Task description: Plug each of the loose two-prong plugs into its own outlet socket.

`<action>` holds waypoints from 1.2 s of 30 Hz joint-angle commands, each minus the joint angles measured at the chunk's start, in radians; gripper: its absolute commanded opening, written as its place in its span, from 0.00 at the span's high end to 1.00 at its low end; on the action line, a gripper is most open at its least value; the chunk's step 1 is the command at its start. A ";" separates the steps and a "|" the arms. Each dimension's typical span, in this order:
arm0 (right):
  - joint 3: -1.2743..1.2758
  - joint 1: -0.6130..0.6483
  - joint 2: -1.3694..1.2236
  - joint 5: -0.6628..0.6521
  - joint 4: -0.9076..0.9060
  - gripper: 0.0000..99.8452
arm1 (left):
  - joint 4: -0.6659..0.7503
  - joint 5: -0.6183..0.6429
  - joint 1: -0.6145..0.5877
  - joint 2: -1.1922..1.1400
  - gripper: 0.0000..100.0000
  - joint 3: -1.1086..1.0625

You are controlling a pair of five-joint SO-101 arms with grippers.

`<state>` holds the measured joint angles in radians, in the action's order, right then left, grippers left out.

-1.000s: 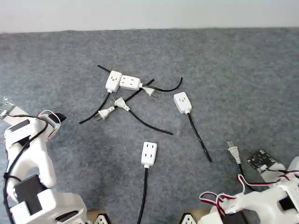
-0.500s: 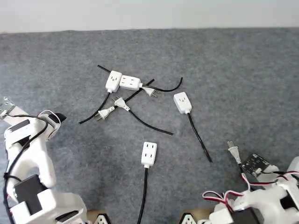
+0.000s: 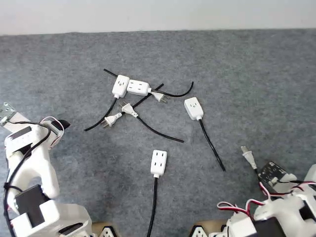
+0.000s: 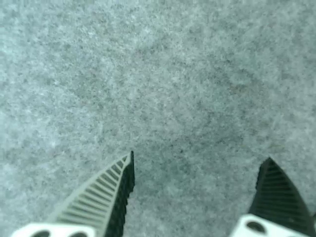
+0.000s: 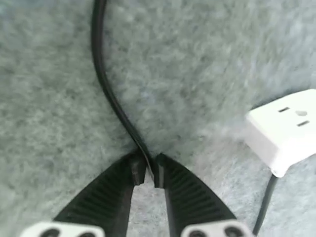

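Left hand (image 4: 200, 156) pointing down, fingers spread wide, right hand (image 5: 149, 168) low, fingertips pinched on a black cord (image 5: 106, 84)

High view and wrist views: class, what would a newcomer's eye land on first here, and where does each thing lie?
First comes the tangle of white sockets and plugs, with black cables crossing, in the middle of the grey carpet. Next is the right gripper, closed on a black cable, with a white socket lying nearby on the carpet. The left gripper hangs open over bare carpet.
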<state>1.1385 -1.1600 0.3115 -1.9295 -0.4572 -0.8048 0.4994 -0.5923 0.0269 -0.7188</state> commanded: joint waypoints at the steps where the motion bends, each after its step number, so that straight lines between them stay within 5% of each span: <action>1: -0.026 -0.002 0.139 0.021 -0.142 0.99 | 0.002 0.003 0.006 0.003 0.63 0.047; 12: -0.242 -0.002 0.684 0.104 -0.969 0.99 | 0.002 0.003 0.005 0.003 0.63 0.047; 18: -0.511 -0.074 0.759 0.180 -1.334 0.99 | 0.002 0.003 0.005 0.003 0.63 0.047; 30: -0.845 0.156 0.366 0.631 -1.257 0.99 | -0.003 0.003 0.002 0.003 0.63 0.047; 36: -0.967 0.206 -0.015 0.672 -1.116 0.99 | -0.003 0.003 0.002 0.003 0.63 0.047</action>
<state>0.2700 -0.9682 0.4649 -1.2820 -1.6402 -0.8048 0.4994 -0.5923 0.0269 -0.7188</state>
